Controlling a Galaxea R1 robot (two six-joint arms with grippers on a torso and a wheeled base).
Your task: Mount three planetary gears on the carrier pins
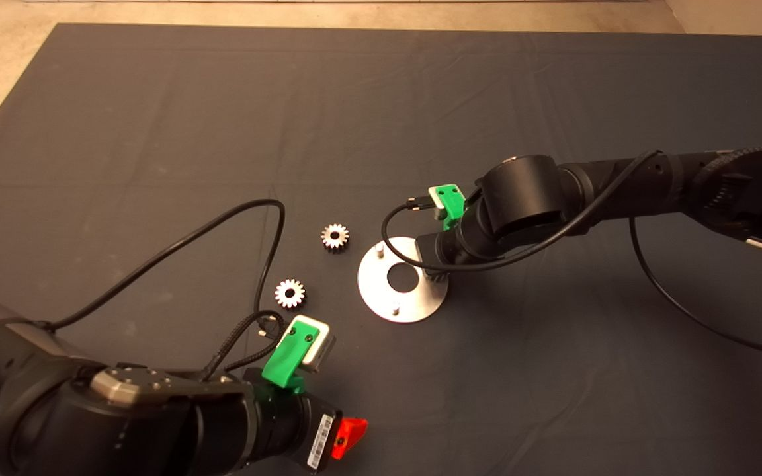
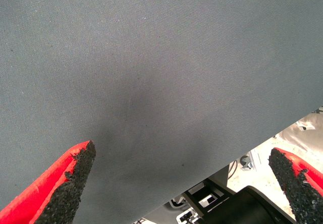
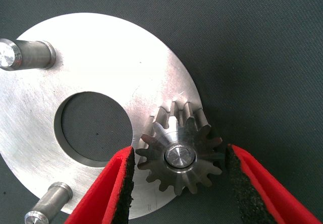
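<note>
The flat silver disc (image 1: 402, 279) lies at mid-mat with two bare carrier pins (image 1: 379, 249) showing in the head view. My right gripper (image 1: 436, 272) hangs over the disc's right side. In the right wrist view (image 3: 180, 151) its pads (image 3: 123, 183) sit against the teeth of a planetary gear (image 3: 180, 156) seated on the third pin, flat on the disc (image 3: 101, 52). Two more planetary gears (image 1: 335, 236) (image 1: 290, 293) lie loose on the mat left of the disc. My left gripper (image 1: 348, 436) is parked at the lower left, open and empty (image 2: 181, 153).
Black cables (image 1: 268, 264) loop over the mat from both wrists, one passing close to the loose gears. The mat's near edge and the floor beyond it (image 2: 282, 148) show in the left wrist view.
</note>
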